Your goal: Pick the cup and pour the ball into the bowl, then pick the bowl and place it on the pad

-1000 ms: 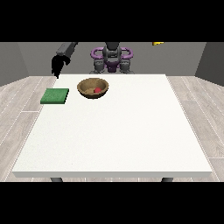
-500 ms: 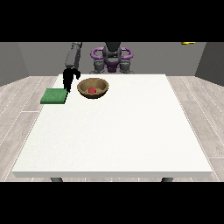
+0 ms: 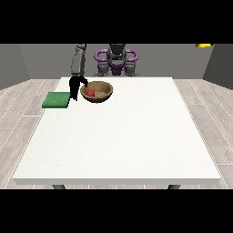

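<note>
In the front view, only one hand (image 3: 76, 86) shows, at the view's left, hanging from a grey forearm that comes straight down over the far left part of the bench (image 3: 118, 141); it is small and dark, and whether its fingers are apart or curled cannot be told. It sits just beside the left rim of the wooden bowl (image 3: 96, 91), between the bowl and the green pad (image 3: 57, 99), and whether it touches the rim cannot be made out. The other hand is not in sight, and no cup can be seen anywhere on the bench. The robot's torso (image 3: 116, 59) stands behind the bench's far edge, its purple shoulder rings fully in view below the dark band. The bowl rests upright near the far edge, left of the middle, brown outside and lighter inside, wide and shallow. Inside it lies a small red ball (image 3: 90, 93), toward the left of the hollow. The pad is a flat, dark green rectangle lying at the bench's far left corner, overhanging the left edge a little, near the bowl but apart from it.
</note>
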### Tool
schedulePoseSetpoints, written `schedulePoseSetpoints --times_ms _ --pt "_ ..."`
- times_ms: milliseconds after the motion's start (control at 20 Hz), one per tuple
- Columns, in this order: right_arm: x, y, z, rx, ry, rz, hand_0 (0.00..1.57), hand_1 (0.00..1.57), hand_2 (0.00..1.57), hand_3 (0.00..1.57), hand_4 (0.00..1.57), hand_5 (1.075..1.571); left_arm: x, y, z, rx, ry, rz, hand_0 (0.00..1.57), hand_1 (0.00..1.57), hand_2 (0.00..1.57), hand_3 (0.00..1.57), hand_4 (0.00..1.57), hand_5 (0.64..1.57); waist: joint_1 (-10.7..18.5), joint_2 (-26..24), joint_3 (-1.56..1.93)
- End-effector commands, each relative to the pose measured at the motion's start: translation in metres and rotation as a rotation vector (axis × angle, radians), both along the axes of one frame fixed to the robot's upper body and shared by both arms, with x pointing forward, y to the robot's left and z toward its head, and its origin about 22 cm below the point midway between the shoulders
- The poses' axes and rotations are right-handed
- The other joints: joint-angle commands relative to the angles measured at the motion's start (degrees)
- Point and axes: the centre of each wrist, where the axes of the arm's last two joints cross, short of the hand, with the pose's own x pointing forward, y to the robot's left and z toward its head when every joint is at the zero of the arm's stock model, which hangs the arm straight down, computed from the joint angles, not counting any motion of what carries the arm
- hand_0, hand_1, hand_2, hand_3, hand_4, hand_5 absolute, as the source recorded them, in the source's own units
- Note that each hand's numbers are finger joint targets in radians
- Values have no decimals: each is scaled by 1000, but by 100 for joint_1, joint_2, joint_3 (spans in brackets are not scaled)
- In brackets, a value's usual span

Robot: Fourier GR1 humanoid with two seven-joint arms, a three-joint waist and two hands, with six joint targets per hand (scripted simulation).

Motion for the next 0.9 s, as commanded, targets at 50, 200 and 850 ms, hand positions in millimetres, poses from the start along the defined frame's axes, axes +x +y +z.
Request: schedulePoseSetpoints --times_ms 50,200,850 --pt "7 -10 -9 4 -20 -20 0 0 0 0 509 1552 -11 10 25 -12 -35 -9 0 0 0 0 1019 1533 32 165 2" --pt "22 -1 0 2 1 6 0 0 0 0 479 1549 -11 4 11 -13 3 16 0 0 0 0 1014 1534 -54 108 1" --pt "34 38 -1 6 -56 -68 0 0 0 0 498 1556 -30 45 43 -8 -104 -18 0 0 0 0 1022 1543 155 568 -2"
